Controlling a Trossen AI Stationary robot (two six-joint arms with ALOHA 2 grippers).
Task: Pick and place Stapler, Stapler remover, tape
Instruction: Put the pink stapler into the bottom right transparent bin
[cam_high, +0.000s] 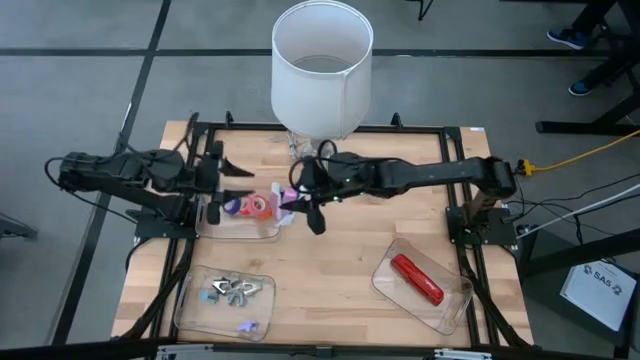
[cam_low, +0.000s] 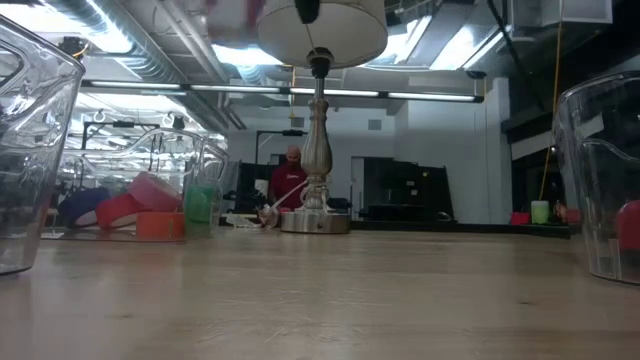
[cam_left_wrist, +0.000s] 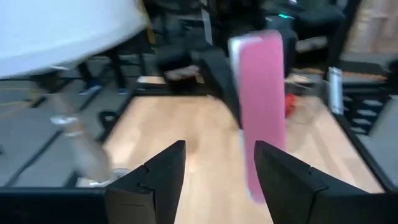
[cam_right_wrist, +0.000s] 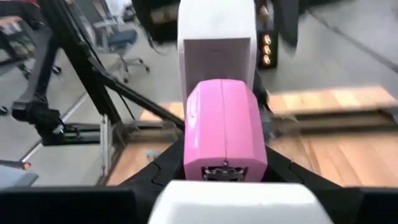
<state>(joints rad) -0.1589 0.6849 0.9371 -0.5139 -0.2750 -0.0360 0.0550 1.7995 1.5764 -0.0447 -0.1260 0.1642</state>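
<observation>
A: Entry — what's in the right gripper (cam_right_wrist: 214, 180)?

B: I see its jaws clenched on a pink stapler (cam_right_wrist: 224, 127), glossy body with a white upper part, metal nose facing the wrist camera. From above, it hangs over the middle of the bench (cam_high: 330, 270), just beside the clear tray (cam_high: 262, 232) holding the tape rolls (cam_high: 250, 206).

A: Left gripper (cam_high: 240, 183)?

B: Jaws released, nothing between them. It sits over the tape tray's far edge, pointed toward the stapler; its wrist view shows the pink stapler close ahead, blurred.

A: Other task items?

B: A red stapler (cam_high: 417, 279) lies in the tray at front right (cam_high: 452, 308). Small grey and purple pieces (cam_high: 232, 290) fill the front-left tray (cam_high: 200, 318) — I cannot tell them apart from here.

A: Obstructions?

B: A lamp with a white shade (cam_high: 321, 68) stands at the bench's far edge, directly behind both grippers. Bare wood runs between the two front trays.
</observation>
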